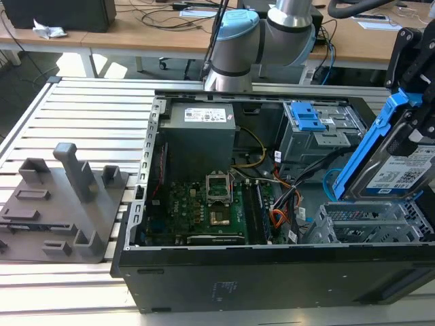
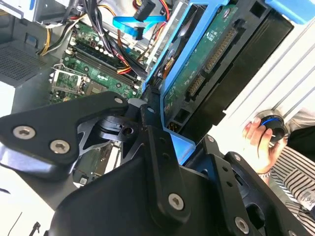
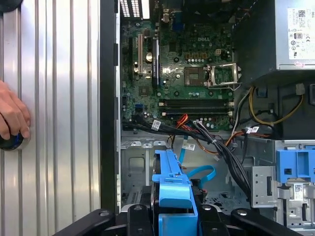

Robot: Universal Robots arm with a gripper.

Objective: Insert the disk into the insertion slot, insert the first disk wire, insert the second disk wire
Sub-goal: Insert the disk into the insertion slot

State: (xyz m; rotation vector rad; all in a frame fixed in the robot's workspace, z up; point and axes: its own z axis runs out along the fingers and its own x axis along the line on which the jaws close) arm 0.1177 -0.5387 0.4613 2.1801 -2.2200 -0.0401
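Observation:
The disk (image 1: 408,173), silver-grey with a white label in a bright blue carrier, hangs tilted at the exterior view's right, over the open computer case. My gripper (image 1: 416,102) is shut on it from above. Just below it sits the insertion slot (image 1: 367,221), a low grey perforated cage in the case's near right corner. In the second wrist view my black fingers (image 2: 152,137) clamp the carrier, and the disk (image 2: 206,64) shows its green circuit side. In the first wrist view the disk's blue carrier (image 3: 172,189) stands above the insertion slot (image 3: 135,169). A loose blue flat wire (image 3: 202,172) lies beside it.
A taller grey bay with a blue latch (image 1: 309,122) stands behind the slot, with a grey power supply (image 1: 200,129) and the motherboard (image 1: 211,204) to the exterior view's left. A grey fixture block (image 1: 61,204) sits on the slatted table. A person's hand (image 3: 12,118) rests on a round knob.

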